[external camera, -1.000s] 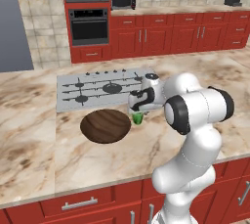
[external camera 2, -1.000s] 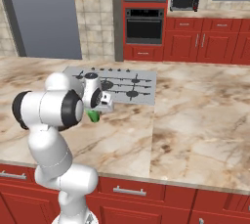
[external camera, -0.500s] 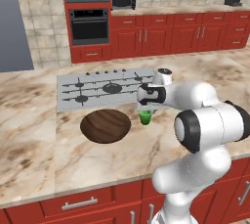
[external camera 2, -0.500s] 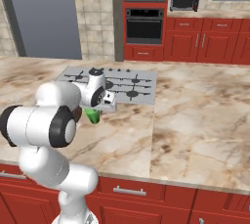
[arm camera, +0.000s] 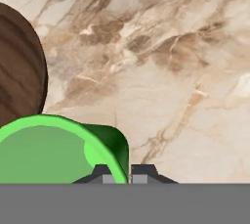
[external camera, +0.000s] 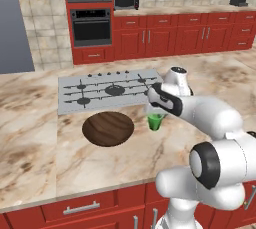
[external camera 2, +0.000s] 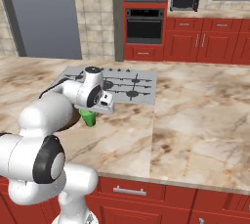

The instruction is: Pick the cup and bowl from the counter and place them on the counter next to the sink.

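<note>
arm swung right | jaws pinch cup (arm camera: pixel 58 149) rim | bowl (external camera: pixel 108 128) beside

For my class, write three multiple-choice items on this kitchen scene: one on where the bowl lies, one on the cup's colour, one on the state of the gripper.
1. Where does the bowl lie?
A. On the counter, in front of the cooktop
B. On top of the cooktop
C. Inside the oven

2. What colour is the cup?
A. Red
B. Bright green
C. White

3. What is the gripper's state?
A. Wide open above the bowl
B. Shut on the cup's rim
C. Shut on the bowl

Answers:
1 A: the bowl rests on the counter, just in front of the cooktop.
2 B: the cup is bright green, beside the bowl.
3 B: in the hand view the gripper has one fingertip on each side of the cup's wall.
</note>
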